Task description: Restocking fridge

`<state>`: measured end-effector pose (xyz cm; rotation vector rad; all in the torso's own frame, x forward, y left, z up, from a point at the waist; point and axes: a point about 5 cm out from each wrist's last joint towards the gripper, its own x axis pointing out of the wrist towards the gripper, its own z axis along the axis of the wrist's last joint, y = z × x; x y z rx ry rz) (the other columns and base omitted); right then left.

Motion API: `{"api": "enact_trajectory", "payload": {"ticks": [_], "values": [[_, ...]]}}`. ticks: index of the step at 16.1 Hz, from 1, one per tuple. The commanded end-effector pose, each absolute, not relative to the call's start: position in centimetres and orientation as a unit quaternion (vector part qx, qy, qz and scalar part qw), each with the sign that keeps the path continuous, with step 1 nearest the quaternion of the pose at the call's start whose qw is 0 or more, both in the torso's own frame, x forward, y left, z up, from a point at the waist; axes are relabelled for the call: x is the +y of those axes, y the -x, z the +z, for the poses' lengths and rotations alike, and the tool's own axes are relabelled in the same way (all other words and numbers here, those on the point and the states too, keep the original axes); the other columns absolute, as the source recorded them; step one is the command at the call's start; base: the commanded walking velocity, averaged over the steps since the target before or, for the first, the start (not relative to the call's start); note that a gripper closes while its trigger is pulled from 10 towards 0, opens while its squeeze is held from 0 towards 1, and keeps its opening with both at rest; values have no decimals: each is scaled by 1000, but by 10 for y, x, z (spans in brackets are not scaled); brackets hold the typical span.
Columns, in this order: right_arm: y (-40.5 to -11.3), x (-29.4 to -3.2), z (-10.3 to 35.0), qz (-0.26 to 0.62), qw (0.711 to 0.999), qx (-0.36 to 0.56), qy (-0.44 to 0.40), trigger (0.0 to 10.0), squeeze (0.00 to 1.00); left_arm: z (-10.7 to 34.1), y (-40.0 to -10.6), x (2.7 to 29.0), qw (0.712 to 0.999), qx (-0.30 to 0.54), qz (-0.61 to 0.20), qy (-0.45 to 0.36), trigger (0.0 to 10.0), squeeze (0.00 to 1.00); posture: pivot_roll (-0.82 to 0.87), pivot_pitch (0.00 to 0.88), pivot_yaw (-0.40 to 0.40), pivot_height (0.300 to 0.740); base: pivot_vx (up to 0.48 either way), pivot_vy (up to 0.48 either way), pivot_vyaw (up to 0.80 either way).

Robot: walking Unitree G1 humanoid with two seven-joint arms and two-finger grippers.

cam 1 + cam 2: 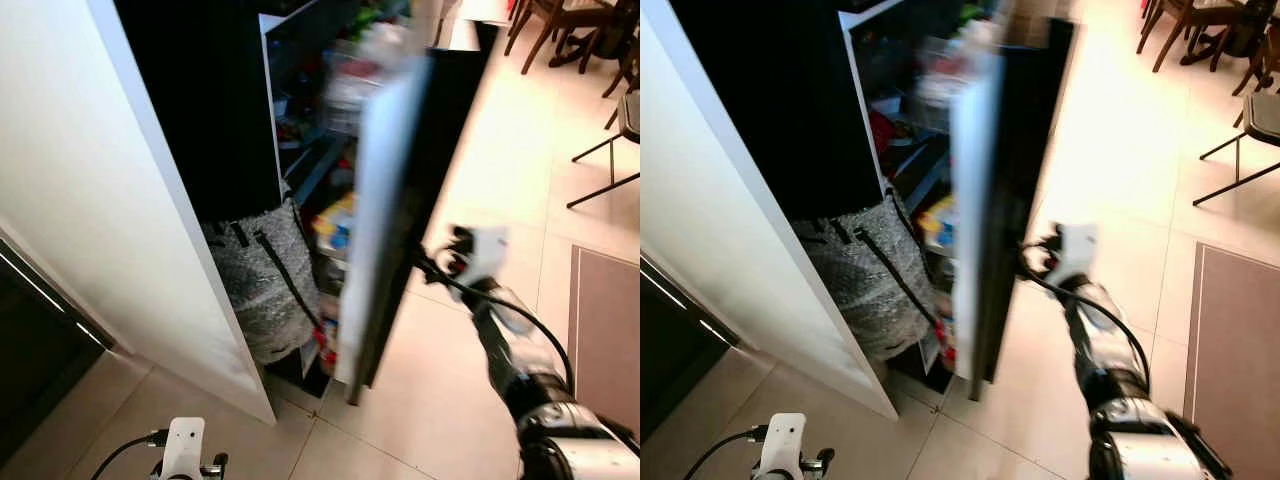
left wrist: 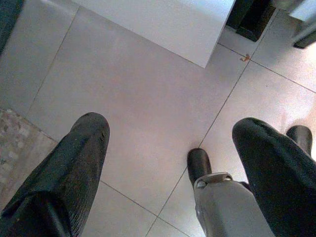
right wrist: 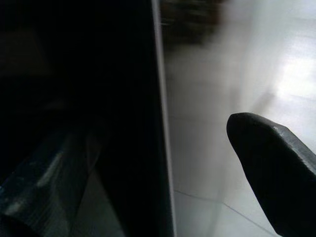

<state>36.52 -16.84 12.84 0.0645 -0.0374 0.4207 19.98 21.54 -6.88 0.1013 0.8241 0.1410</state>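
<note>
Left eye view, fridge: the fridge stands in the upper middle of the frame, its interior dark, with blurred shelves of food behind the door.
Left eye view, fridge door: the fridge door is ajar, seen edge-on and blurred, running from the upper middle down to the floor at lower centre; its door racks hold colourful packs that cannot be told apart.
Left eye view, bubble wrap: clear bubble wrap with black tape strips sits at the foot of the fridge, touching the white cabinet side on the left of the frame.
Left eye view, right claw: the right claw is at the outer edge of the door, right of centre, on the end of the silver right arm that rises from the lower right corner.
Left eye view, left arm: the left wrist shows at the bottom edge, low over the tiled floor.
Left eye view, room: dark chairs stand in the upper right; a rug lies at the right edge.
Left wrist view, left claw: the left claw is spread wide and holds nothing, its fingers over bare floor tiles; the cabinet's white corner is at the top.
Right wrist view, right claw: one finger lies outside the door on the bright floor side, the other in front of its dark face, so both are on the outer side of the door; whether the claw presses the door cannot be told.
</note>
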Motion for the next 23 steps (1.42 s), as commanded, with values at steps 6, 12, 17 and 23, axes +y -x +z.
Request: {"api": "enact_trajectory", "payload": {"ticks": [6,12,17,23], "values": [[-372,-113,168,409,911,-48,-14,10000,0,-70,-198,216,911,403,74,-49,10000,0,29,97,-15,729,0,0,0],[-371,-110,170,459,888,-33,-24,10000,0,-70,-197,219,910,403,77,-51,10000,0,35,93,-7,729,0,0,0],[-378,-100,184,468,883,-38,-18,10000,0,-69,-198,220,912,400,75,-55,10000,0,46,116,-4,729,0,0,0],[-387,-83,204,484,874,-45,-24,10000,0,-75,-186,218,909,407,72,-57,10000,0,69,154,-18,729,0,0,0]]}}
